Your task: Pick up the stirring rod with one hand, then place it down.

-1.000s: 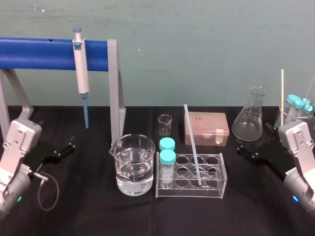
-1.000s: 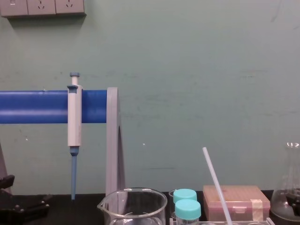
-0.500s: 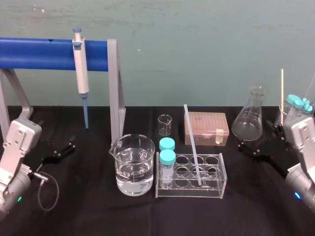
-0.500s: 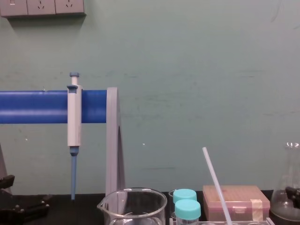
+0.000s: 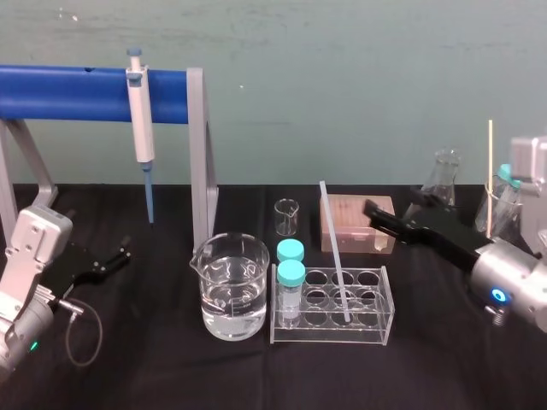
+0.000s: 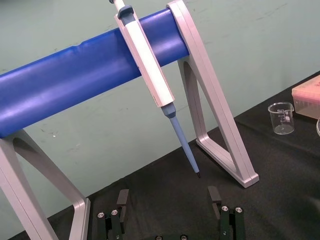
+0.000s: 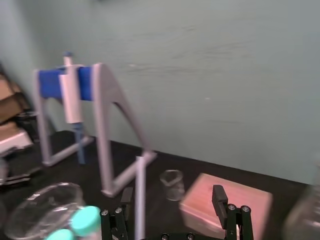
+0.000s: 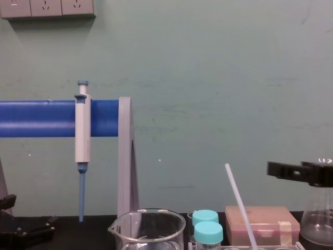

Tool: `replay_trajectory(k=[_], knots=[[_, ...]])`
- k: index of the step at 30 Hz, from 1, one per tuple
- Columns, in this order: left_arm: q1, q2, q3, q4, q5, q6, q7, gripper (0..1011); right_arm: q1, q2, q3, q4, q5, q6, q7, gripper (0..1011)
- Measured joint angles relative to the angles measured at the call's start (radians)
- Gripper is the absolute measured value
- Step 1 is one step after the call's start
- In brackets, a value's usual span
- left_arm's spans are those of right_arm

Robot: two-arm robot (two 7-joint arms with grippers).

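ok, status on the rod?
Right gripper open, raised over box, short of rod. Left gripper open, parked left. Rod leans in rack, untouched. Vials share rack, apart.

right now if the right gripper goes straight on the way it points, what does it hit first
Most likely the stirring rod, standing in the tube rack, ahead of the right gripper and within the span of its open jaws. Depth is unclear; the pink box lies just under that line.

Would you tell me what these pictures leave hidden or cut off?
Stirring rod: lower end cut off by chest view's bottom edge.
Flask: lower body hidden in head view behind the open right end effector, raised near the tip box.
Beaker: base cut off in chest view.
Left end effector, parked left: base cut off in left wrist view.
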Motion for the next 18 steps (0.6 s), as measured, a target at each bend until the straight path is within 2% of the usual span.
replay_trajectory(k=[5,9,13,18], knots=[[0.0,0.0,0.0,0.0,0.0,0.0,0.0,1000,0.042,-0.013,-0.032,0.006,0.006,0.046,0.043,1000],[0.0,0.0,0.0,0.0,0.0,0.0,0.0,1000,0.081,-0.021,-0.068,0.027,-0.01,0.078,0.057,1000],[0.0,0.0,0.0,0.0,0.0,0.0,0.0,1000,0.129,-0.045,-0.107,0.078,-0.039,0.118,0.05,1000],[0.0,0.0,0.0,0.0,0.0,0.0,0.0,1000,0.173,-0.081,-0.135,0.141,-0.062,0.149,0.038,1000]])
